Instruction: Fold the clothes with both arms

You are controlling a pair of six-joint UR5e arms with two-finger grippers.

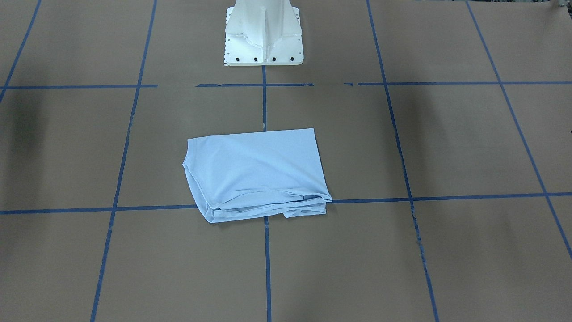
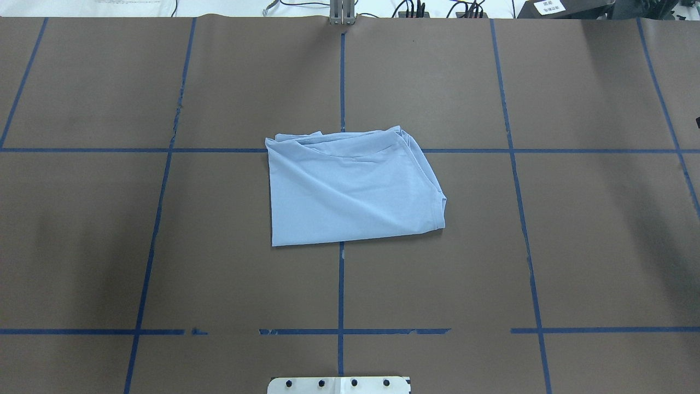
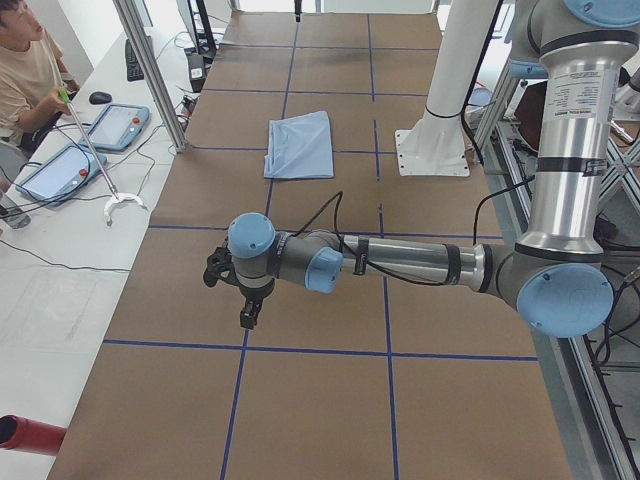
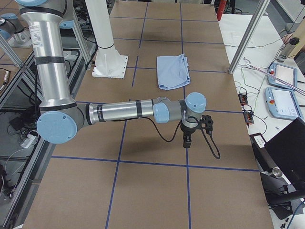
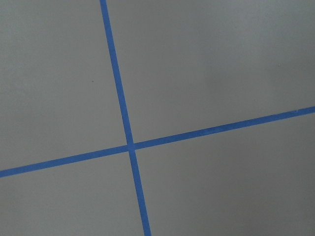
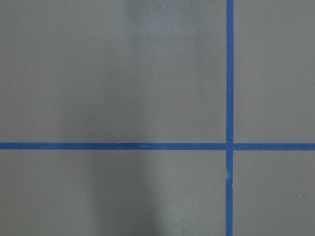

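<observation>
Blue tape cross (image 6: 230, 146) on brown table (image 6: 98, 73)

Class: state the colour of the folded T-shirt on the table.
Light blue T-shirt, clearest in the overhead exterior view.

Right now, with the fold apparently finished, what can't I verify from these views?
T-shirt: inner layers are folded under in every exterior view.
Left end effector: open or shut unclear; it shows only small, in the exterior left view.
Right end effector: same, mainly in the exterior right view.
Wrist views: only table and tape; neither end effector in frame.
</observation>
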